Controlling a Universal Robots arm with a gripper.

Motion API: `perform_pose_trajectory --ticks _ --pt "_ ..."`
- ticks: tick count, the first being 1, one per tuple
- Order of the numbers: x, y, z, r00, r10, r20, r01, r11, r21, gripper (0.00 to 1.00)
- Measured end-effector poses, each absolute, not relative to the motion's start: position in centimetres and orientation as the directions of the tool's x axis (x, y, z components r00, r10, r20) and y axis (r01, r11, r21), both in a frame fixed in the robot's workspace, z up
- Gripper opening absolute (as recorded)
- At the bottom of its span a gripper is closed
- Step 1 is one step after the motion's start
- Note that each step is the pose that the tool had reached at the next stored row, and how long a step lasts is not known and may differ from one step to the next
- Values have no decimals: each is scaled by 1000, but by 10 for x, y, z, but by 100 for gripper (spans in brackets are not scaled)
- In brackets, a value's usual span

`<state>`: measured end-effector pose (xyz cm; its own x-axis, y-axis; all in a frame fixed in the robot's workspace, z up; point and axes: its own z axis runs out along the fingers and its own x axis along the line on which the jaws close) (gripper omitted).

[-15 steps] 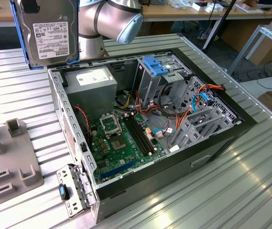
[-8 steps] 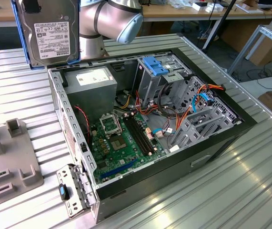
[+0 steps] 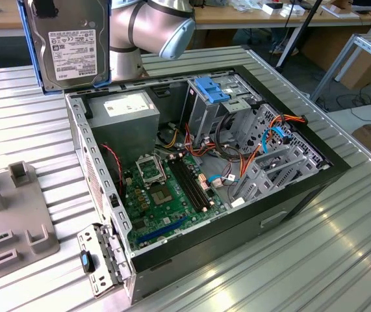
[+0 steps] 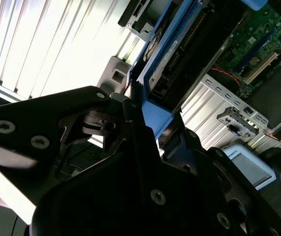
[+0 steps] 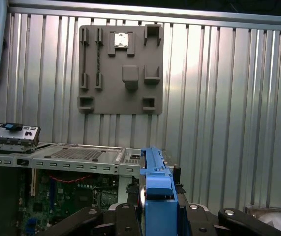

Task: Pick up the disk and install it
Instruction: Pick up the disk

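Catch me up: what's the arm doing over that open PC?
The robot arm's black pincer is shut on the flat silver-grey hard drive in its bright blue carrier rail. It holds the drive in the air, beside the open black computer case, near the grey power-supply box. The drive is outside the case, not yet installed.
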<state>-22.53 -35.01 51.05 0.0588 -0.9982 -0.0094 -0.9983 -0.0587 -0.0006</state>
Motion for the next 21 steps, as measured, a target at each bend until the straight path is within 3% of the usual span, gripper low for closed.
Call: perform_pose_trajectory --ticks 21 --pt "-211 -350 510 59 -998 -9 -998 -59 -1 37"
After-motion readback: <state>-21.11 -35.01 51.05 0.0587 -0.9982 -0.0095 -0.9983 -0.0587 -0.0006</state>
